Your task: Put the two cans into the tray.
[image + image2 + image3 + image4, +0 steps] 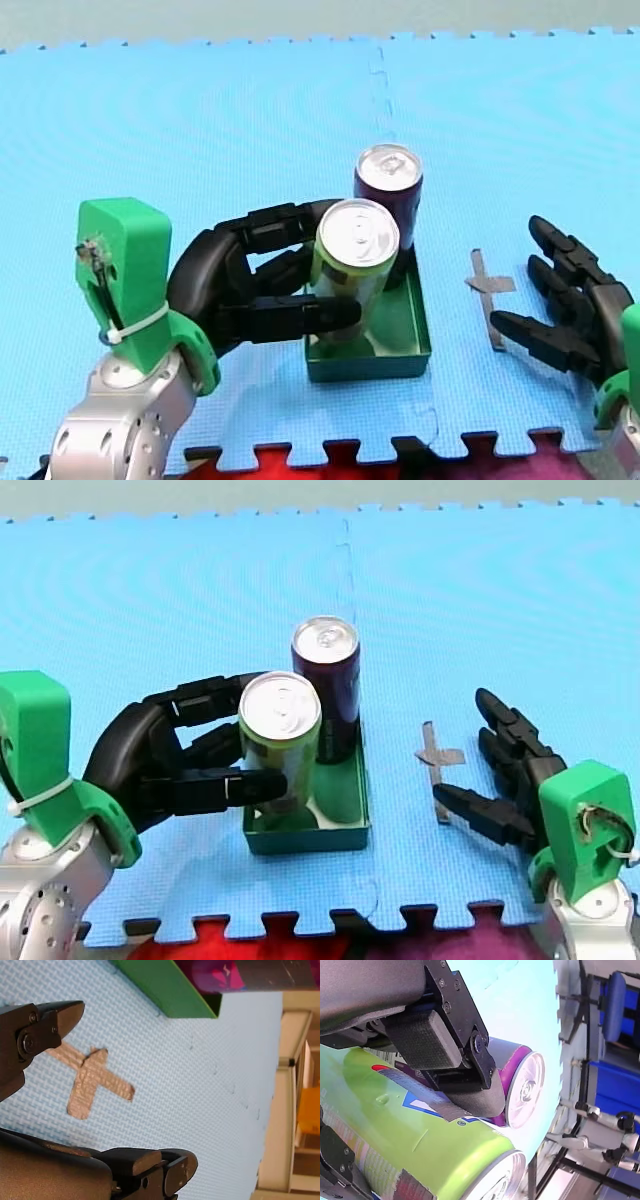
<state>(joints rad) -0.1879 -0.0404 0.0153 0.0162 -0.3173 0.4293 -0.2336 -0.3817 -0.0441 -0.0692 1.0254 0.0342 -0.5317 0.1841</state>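
A lime-green can (357, 240) is held just above the near part of the small green tray (368, 368). My left hand (332, 268) is shut on it, fingers behind it and thumb across its front. In the second wrist view the same green can (420, 1130) sits between the black fingers (425, 1040), with the purple can (517, 1085) just beyond. That purple can (388, 188) stands upright at the tray's far end, touching the green one. My right hand (520, 285) is off to the tray's right, over the mat, holding nothing.
A grey tape cross (490, 285) is stuck to the blue foam mat (200, 130) between the tray and my right hand; the first wrist view shows the tape (92, 1080) too. The mat's jigsaw front edge meets red and purple flooring (330, 462).
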